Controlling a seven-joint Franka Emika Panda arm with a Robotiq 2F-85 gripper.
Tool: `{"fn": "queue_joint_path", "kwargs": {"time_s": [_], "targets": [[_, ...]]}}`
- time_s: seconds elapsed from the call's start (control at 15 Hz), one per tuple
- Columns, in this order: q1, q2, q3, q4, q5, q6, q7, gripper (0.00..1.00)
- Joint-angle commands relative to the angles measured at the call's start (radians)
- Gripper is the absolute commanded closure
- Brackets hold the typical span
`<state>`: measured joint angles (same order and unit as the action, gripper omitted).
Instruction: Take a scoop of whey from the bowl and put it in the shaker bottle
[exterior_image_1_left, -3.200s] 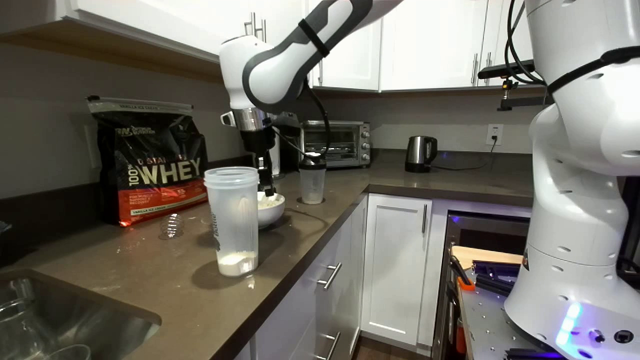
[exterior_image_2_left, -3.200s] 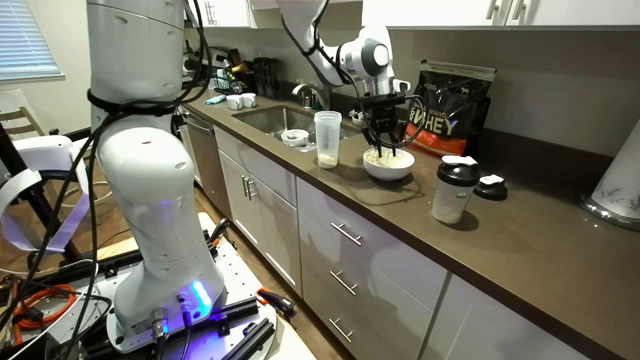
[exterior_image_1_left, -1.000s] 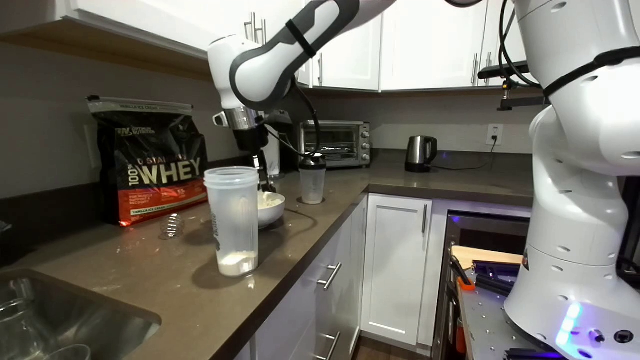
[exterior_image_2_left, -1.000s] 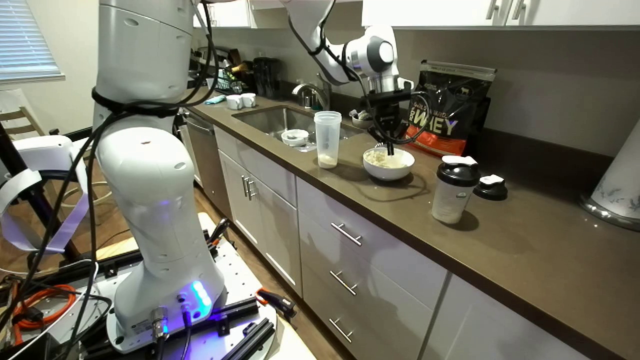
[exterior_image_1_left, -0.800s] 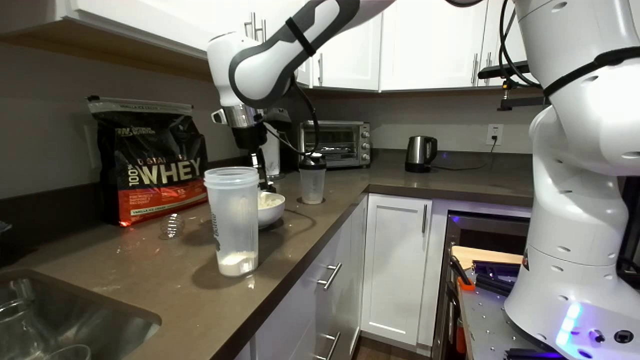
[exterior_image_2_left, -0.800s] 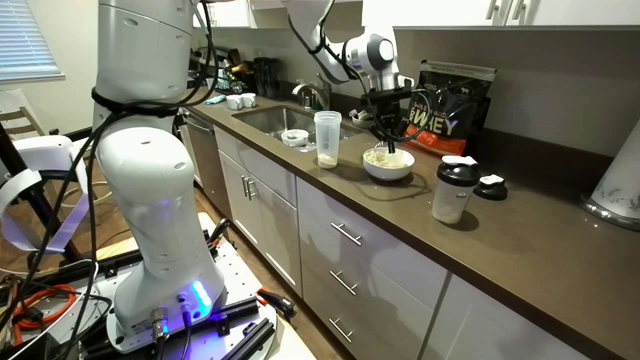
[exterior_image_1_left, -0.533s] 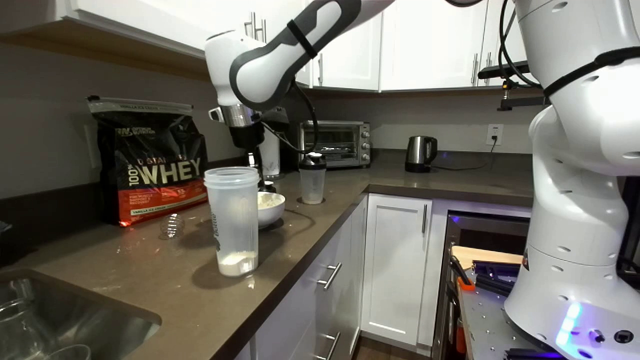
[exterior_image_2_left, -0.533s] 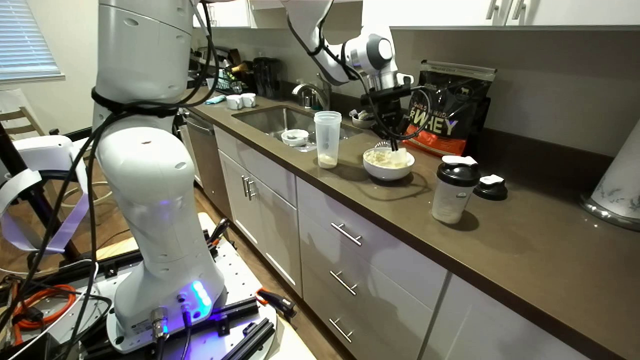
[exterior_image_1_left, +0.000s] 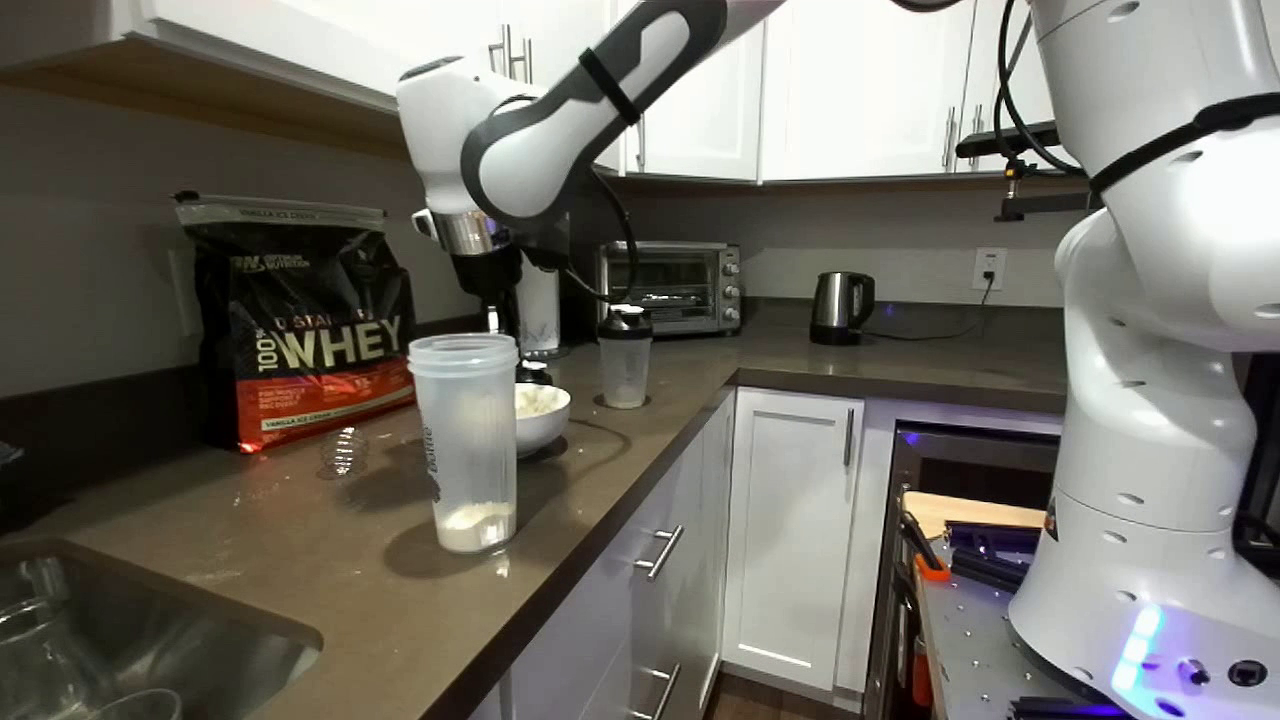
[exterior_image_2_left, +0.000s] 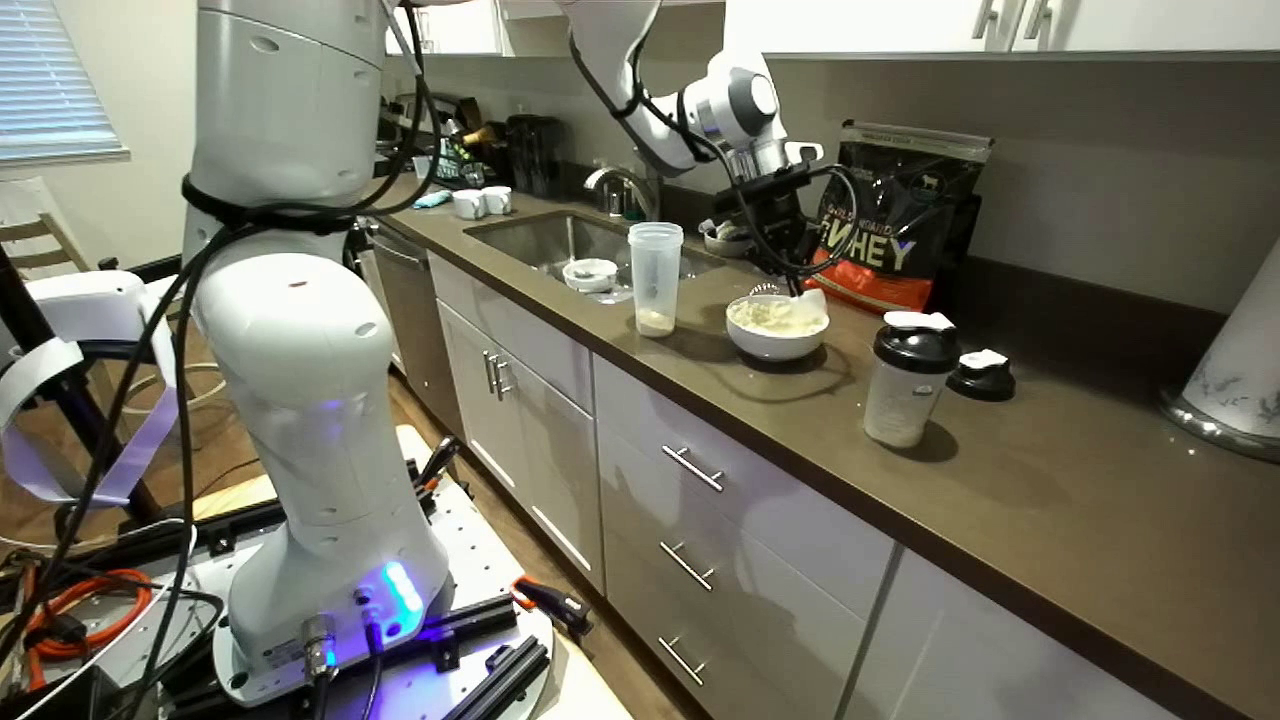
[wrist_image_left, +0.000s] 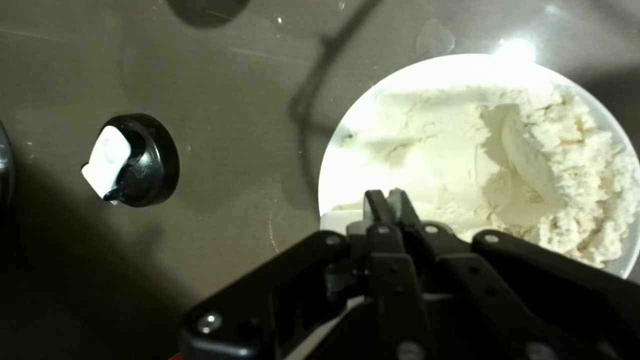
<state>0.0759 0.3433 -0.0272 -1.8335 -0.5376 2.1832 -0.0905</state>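
The white bowl (exterior_image_1_left: 545, 432) of pale whey powder (exterior_image_2_left: 770, 318) stands on the counter; its rim also shows in the wrist view (wrist_image_left: 331, 165). My gripper (exterior_image_2_left: 796, 288) is tilted over the bowl's edge nearest the black bag, its fingers (wrist_image_left: 387, 200) almost together. It is shut on the whitish scoop (exterior_image_2_left: 812, 303), which sits at the powder's edge by the rim. A pale part of the scoop (wrist_image_left: 340, 220) shows left of the fingertips; the rest is hidden behind the fingers. The tall frosted shaker bottle (exterior_image_1_left: 465, 430) stands open beside the bowl (exterior_image_2_left: 656, 270), with powder at its bottom.
The black whey bag (exterior_image_1_left: 305, 330) stands by the wall. A smaller shaker cup with a black lid (exterior_image_2_left: 908, 385) and a loose black lid (exterior_image_2_left: 982, 376) stand on the bowl's other side. A wire ball (exterior_image_1_left: 344, 452) and the sink (exterior_image_1_left: 150, 620) lie past the bottle.
The fingers were apart over the powder and have closed. The gripper has shifted toward the bowl's bag-side rim and tilted. The white scoop now shows more, raised from the powder.
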Motion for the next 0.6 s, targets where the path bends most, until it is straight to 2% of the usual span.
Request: {"fn": "queue_joint_path", "kwargs": {"time_s": [0.0, 0.53], "targets": [[0.013, 0.002, -0.019, 0.006, -0.048, -0.015, 0.067, 0.99], [0.014, 0.014, -0.020, 0.018, -0.019, -0.041, 0.172, 0.99]]}}
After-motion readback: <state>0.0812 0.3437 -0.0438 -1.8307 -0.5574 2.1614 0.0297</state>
